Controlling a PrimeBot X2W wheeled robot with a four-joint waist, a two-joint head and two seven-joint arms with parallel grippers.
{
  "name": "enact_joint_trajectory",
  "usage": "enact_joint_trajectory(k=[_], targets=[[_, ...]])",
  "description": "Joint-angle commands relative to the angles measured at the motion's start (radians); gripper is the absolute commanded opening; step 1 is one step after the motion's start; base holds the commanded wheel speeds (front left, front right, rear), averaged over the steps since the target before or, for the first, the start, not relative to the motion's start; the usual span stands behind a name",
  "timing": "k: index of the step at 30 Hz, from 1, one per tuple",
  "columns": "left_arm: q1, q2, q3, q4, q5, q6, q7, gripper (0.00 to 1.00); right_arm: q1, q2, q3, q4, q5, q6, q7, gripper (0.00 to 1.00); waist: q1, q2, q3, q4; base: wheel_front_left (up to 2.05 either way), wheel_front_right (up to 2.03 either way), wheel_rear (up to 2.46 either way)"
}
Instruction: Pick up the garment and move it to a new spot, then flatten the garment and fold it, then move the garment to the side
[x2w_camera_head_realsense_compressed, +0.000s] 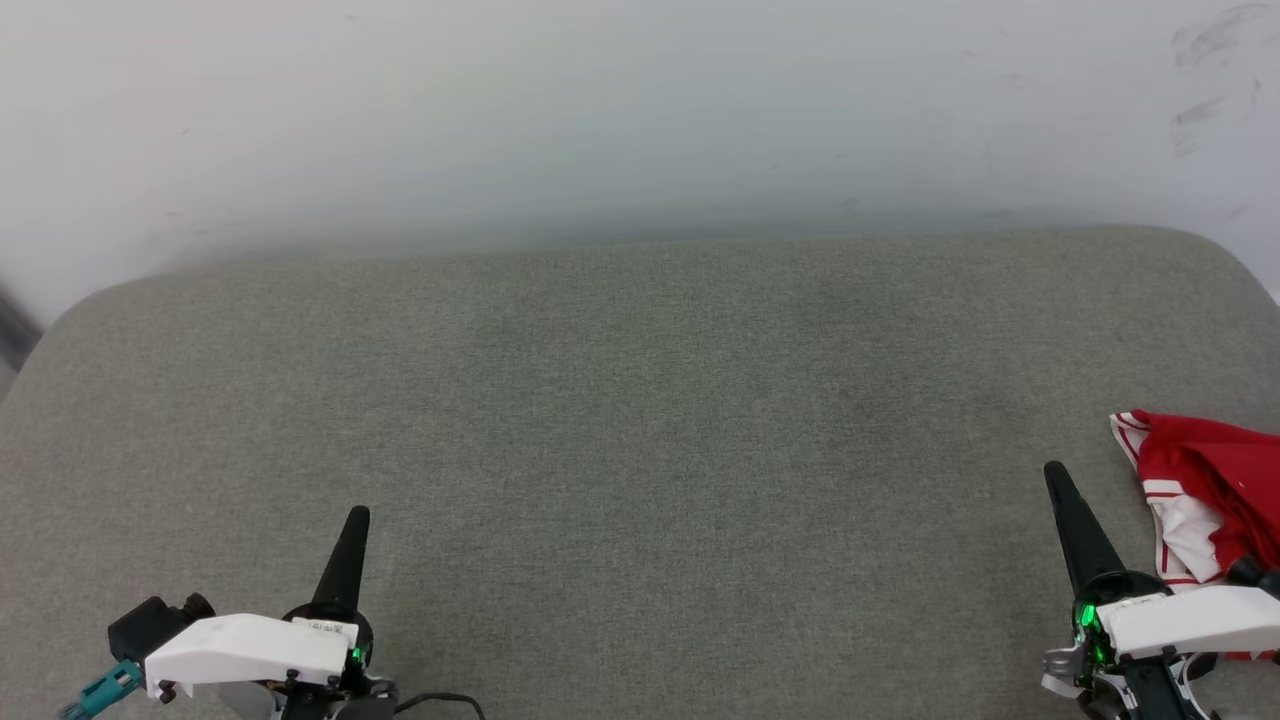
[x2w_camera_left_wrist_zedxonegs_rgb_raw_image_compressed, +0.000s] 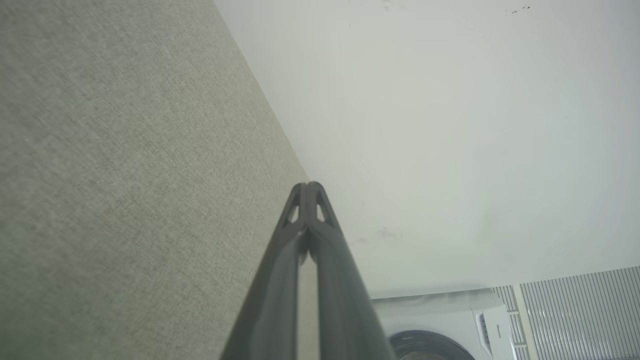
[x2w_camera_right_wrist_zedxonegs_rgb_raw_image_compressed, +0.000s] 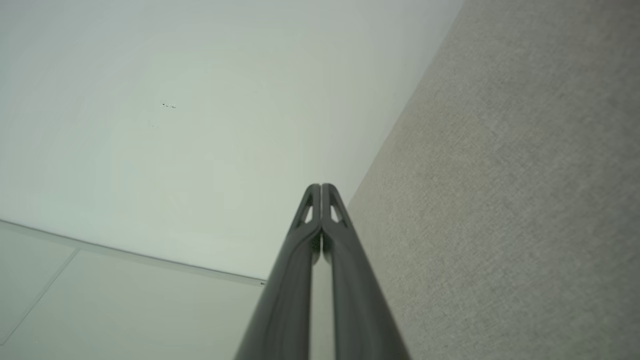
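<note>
The left gripper and right gripper are fully closed and empty. The garment lies bunched at the right edge of the pad, just beside the right gripper. Open that gripper, then pinch a raised fold.

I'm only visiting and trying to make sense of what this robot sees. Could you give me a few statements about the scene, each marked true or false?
1. The red jersey lies bunched at the right edge of the grey padded surface. True.
2. The right gripper holds the jersey. False: its jaws are shut on nothing, beside it.
3. The left gripper has its jaws wide open. False: they are shut.
4. A washing machine appears in the left wrist view. True.
</note>
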Motion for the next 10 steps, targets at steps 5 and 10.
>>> enact_joint_trajectory(k=[5,10], targets=[[-0.026,-0.006,0.015,0.005,-0.050,-0.016,0.015,0.00,-0.024,-0.003,-0.006,0.008,0.058,0.000,0.007,0.00,0.0000,0.0000,0.001,0.001,0.00,0.00,0.00],[-0.034,-0.013,0.024,0.012,-0.088,-0.023,0.027,0.00,-0.029,-0.002,-0.010,0.019,0.100,0.000,0.010,0.00,0.0000,0.0000,0.001,0.001,0.00,0.00,0.00]])
